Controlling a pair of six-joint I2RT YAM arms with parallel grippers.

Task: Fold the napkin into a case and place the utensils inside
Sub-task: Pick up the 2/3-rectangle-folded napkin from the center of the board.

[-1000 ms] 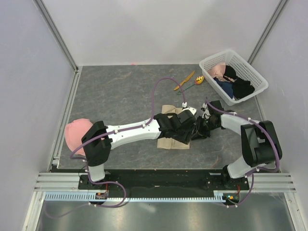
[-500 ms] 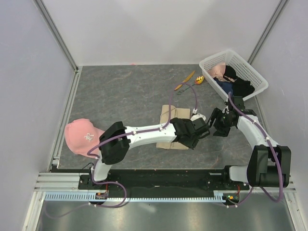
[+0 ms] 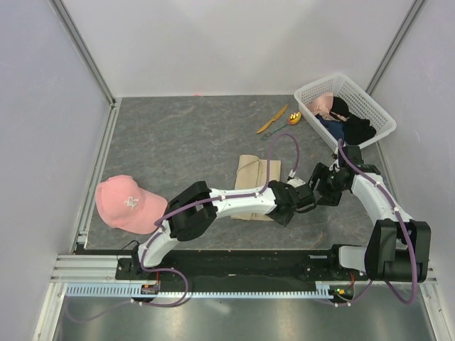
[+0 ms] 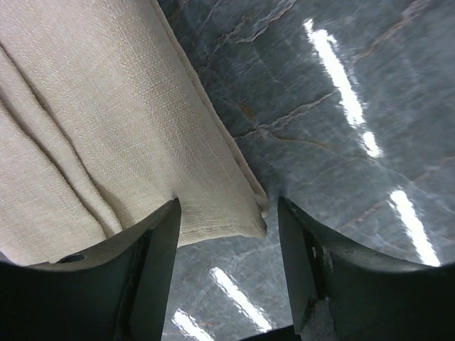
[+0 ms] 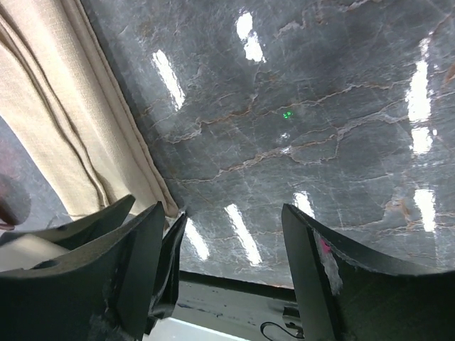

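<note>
You see the napkin (image 3: 256, 172) just below the middle of the top view, lying flat on the grey marbled table (image 3: 178, 142). It is folded into a narrow beige rectangle. Its upper part is bare, and its lower part is hidden under the left arm's wrist.

In the left wrist view the napkin (image 4: 99, 121) fills the upper left of the frame. The cloth is a coarse, plain weave with no pattern. Long soft creases run along its length, and a doubled edge shows stacked layers down its right side. Its rounded lower corner sits near the bottom centre.

In the right wrist view the napkin (image 5: 64, 121) lies along the left edge, with the same lengthwise ridges and a layered border.

Your left tool (image 3: 304, 198) is open. In its own camera the left tool (image 4: 227, 207) has its jaws wide apart, and the napkin corner shows between them without being pinched.

Your right tool (image 3: 321, 187) is open too. Through its own camera the right tool (image 5: 222, 213) shows only bare table between the jaws, with the napkin edge at the left finger.

The two tools sit just beside each other, right of the napkin.

The orange knife (image 3: 273, 119) and the spoon (image 3: 286, 123) lie side by side in the upper right, well apart from the napkin and near the white basket (image 3: 372, 101) of clothes. A pink cap (image 3: 128, 204) rests at the lower left.
</note>
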